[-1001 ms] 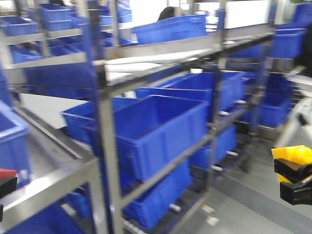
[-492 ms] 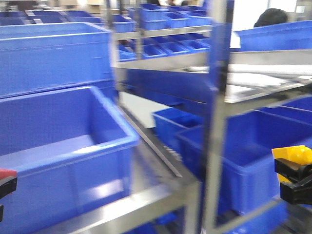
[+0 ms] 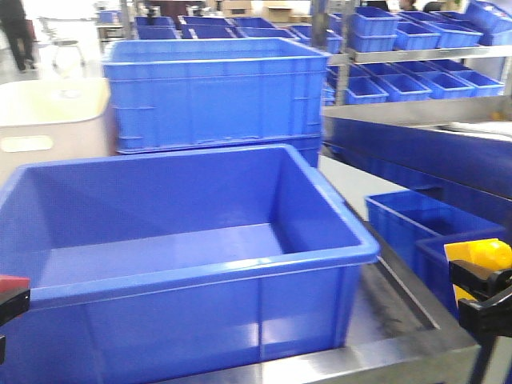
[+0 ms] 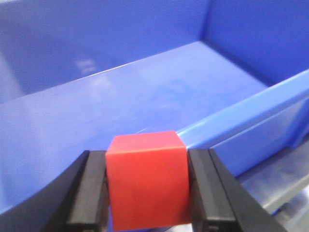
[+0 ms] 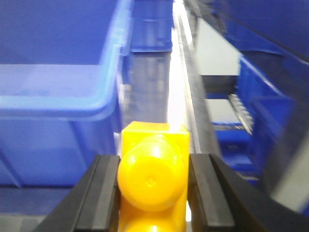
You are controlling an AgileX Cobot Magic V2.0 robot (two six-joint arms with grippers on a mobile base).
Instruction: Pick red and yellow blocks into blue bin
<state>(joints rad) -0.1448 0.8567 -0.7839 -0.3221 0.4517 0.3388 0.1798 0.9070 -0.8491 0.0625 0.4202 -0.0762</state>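
On the steel shelf, the blue bin lies left of your right gripper, which clamps the yellow brick, so releasing now would likely miss, while the left gripper clamps the red cube.

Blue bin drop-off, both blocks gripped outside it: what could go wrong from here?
1. Red cube in the left end effector sits low by the blue bin's near rim; pushed straight in it could hit the rim, and released here it likely falls outside.
2. Yellow brick in the right end effector hangs right of the bin, near the steel ledge and smaller blue crates; dropped early it may land there.
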